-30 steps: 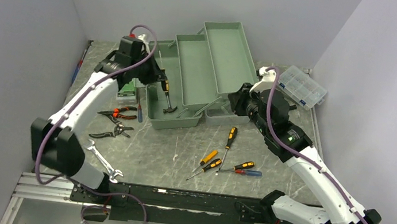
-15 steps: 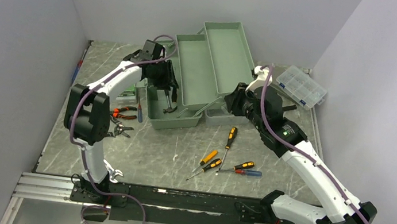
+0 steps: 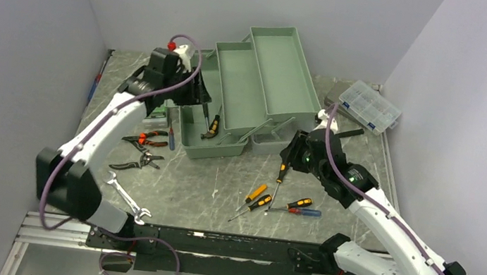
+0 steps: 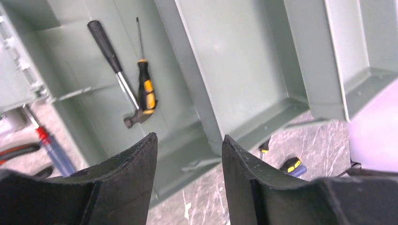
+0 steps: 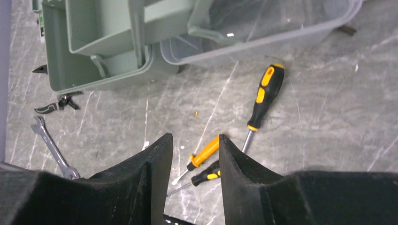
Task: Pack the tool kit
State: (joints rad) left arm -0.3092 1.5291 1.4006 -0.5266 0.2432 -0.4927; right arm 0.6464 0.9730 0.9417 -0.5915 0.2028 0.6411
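Note:
The sage-green toolbox (image 3: pixel 255 82) stands open at the back with its trays folded out. A hammer (image 4: pixel 117 75) and a black-and-yellow screwdriver (image 4: pixel 146 89) lie in its base (image 3: pixel 206 143). My left gripper (image 3: pixel 198 94) is open and empty above the base's far end; in the left wrist view (image 4: pixel 187 140) nothing is between its fingers. My right gripper (image 3: pixel 289 155) is open and empty. It hovers over loose screwdrivers on the table: a long black-and-yellow one (image 5: pixel 265 96), an orange one (image 5: pixel 204 154) and a small black-and-yellow one (image 5: pixel 206 176).
Two pliers (image 3: pixel 141 150), a blue-and-red screwdriver (image 3: pixel 171 138) and a wrench (image 3: pixel 126 197) lie left of the toolbox. More screwdrivers (image 3: pixel 301 207) lie at front centre. The translucent lid (image 5: pixel 263 28) rests beside the base. A clear organizer box (image 3: pixel 371 106) stands at the back right.
My left gripper has let go of the black-and-yellow screwdriver, which now lies in the toolbox base. My right gripper has moved from the toolbox down toward the screwdrivers on the table.

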